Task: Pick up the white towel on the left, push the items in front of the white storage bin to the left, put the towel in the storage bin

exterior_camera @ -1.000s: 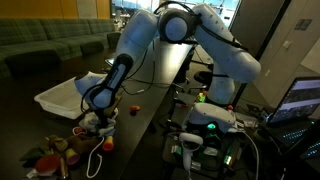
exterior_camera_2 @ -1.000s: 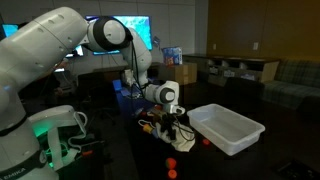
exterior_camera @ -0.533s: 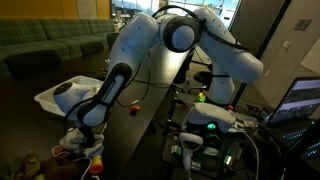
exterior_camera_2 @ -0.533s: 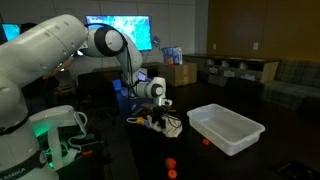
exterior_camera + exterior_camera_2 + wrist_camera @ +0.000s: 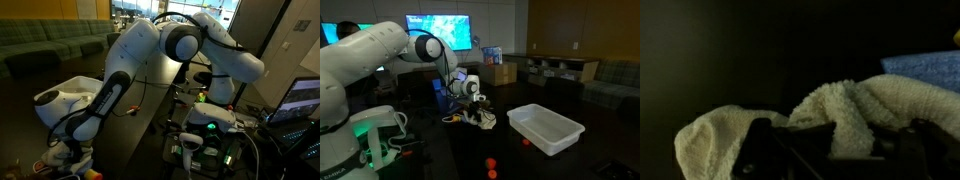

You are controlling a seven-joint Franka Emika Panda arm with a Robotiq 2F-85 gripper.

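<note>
The white towel hangs bunched between my gripper's fingers in the wrist view. It also shows under the gripper in both exterior views. My gripper is shut on the towel and low over the dark table, well away from the white storage bin. The small items lie mostly hidden by the arm and towel; a few show beside the gripper.
A blue object lies beyond the towel in the wrist view. Three small orange objects lie on the table near the bin. Electronics and a laptop stand along the table's side. Boxes stand behind.
The arm has swept away from the bin along the table, taking the towel with it. The small items in front of the bin have been pushed along and are now mostly hidden.
</note>
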